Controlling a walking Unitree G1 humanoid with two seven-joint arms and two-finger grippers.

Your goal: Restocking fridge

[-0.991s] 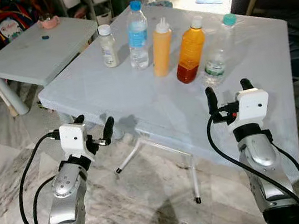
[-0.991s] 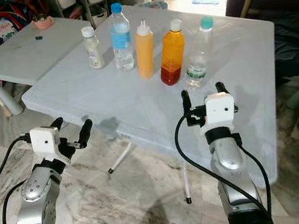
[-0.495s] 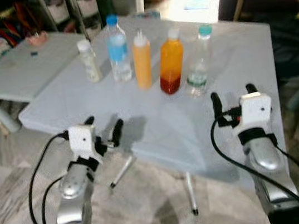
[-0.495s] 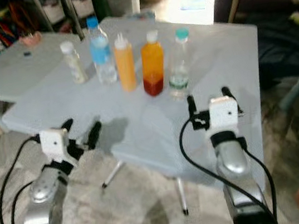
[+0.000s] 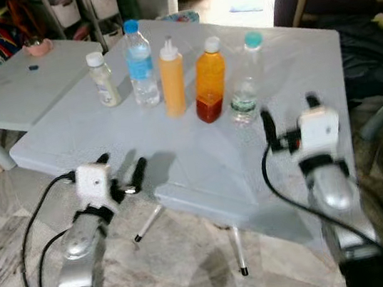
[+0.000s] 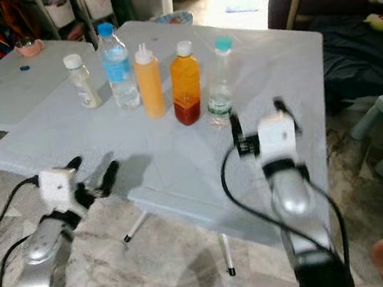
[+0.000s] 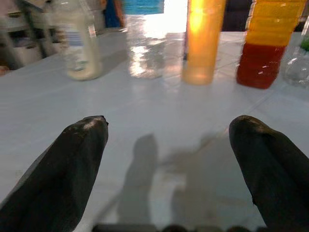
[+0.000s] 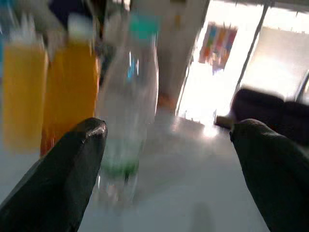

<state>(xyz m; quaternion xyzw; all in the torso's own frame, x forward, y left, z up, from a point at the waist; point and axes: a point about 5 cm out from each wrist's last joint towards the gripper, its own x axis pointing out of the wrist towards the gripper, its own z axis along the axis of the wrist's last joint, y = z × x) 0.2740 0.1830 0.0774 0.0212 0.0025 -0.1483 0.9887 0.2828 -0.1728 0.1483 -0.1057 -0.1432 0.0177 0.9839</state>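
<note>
Both black-fingered grippers, left gripper [image 5: 122, 174] and right gripper [image 5: 288, 112], hover spread and empty before five plastic bottles [image 5: 209, 79] on the pale blue table [image 5: 202, 163]

right gripper [image 5: 288, 111] raised and carried forward over the bench [image 5: 176, 138], now close in front of the teal-capped clear bottle [image 5: 246, 77], its arm motion-blurred

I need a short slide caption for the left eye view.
Both open grippers, left gripper and right gripper, face five bottles on the table.
</note>
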